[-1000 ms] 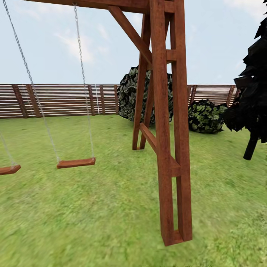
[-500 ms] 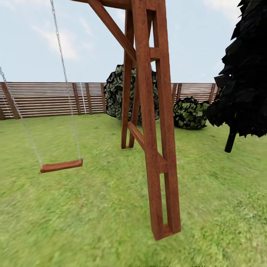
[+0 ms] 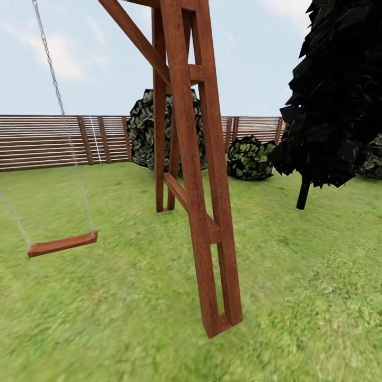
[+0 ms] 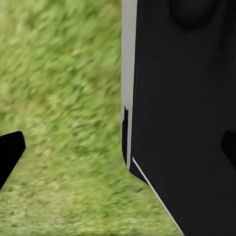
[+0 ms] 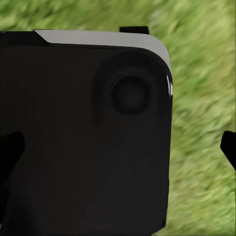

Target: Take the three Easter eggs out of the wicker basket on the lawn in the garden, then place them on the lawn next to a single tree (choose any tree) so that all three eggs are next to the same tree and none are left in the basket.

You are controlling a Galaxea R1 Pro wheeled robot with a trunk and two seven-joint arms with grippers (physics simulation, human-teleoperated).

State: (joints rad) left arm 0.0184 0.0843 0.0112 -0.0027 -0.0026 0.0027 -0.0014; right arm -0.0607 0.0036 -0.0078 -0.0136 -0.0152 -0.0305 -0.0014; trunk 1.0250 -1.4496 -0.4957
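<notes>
The lawn (image 3: 106,318) of mottled green grass spreads across the garden up to a brown slatted fence (image 3: 48,140). The Easter eggs, the wicker basket and a pale-trunked tree are out of view. In the left wrist view my left gripper (image 4: 118,152) is open over grass, its dark fingertips (image 4: 11,156) far apart, beside a black part of the robot's body (image 4: 187,123). In the right wrist view my right gripper (image 5: 118,147) is also open, with nothing between its fingertips (image 5: 229,147) and a black robot part (image 5: 88,137) behind.
A wooden swing set's leg frame (image 3: 199,212) stands close ahead, with a swing seat (image 3: 62,244) hanging at the left. A black-foliaged tree (image 3: 334,95) on a thin dark stem (image 3: 303,193) stands at the right. Two bushes (image 3: 249,157) sit by the fence.
The whole head view has slid left, so the camera has turned right. The swing frame is further left and the black tree takes up more of the right side.
</notes>
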